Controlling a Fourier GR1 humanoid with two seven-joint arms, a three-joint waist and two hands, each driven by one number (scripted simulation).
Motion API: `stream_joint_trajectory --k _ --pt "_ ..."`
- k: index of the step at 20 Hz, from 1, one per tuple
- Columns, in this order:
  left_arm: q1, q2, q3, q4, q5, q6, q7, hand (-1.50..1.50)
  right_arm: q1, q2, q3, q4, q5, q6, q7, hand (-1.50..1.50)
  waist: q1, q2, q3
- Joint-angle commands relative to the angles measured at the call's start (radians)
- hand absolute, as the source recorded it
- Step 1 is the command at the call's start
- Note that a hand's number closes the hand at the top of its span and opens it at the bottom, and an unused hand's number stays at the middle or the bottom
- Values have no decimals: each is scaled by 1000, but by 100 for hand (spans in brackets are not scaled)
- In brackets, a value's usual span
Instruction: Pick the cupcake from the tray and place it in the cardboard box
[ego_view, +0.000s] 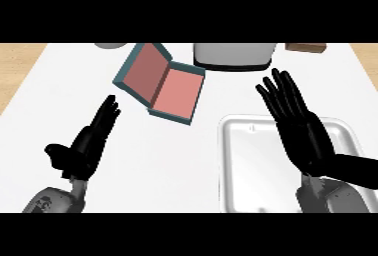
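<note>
A white tray lies on the counter at the lower right. My right hand hovers over the tray's middle with straight fingers pointing away from me, open and holding nothing. No cupcake shows; the right hand and forearm cover much of the tray. The box sits at the upper middle, teal outside and pink inside, with its lid standing open on the left. My left hand is at the lower left, open, fingers pointing up toward the box, apart from it.
A white appliance with a dark base stands behind the box at the top. A brown object shows at the top right and a grey rounded item at the top left. Wooden surface flanks the white counter.
</note>
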Motion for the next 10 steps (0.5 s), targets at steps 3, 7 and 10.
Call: stream_joint_trajectory --k 3,7,10 --pt "16 164 109 56 -94 56 33 0 -19 -156 -97 86 -100 199 39 -150 -13 10 -8" --pt "45 201 109 129 -139 88 46 0 -108 -431 -73 13 211 285 -27 -150 6 -36 -37" --pt "57 254 138 162 -175 114 51 0 23 -511 -30 144 378 337 -162 -150 -7 23 -3"
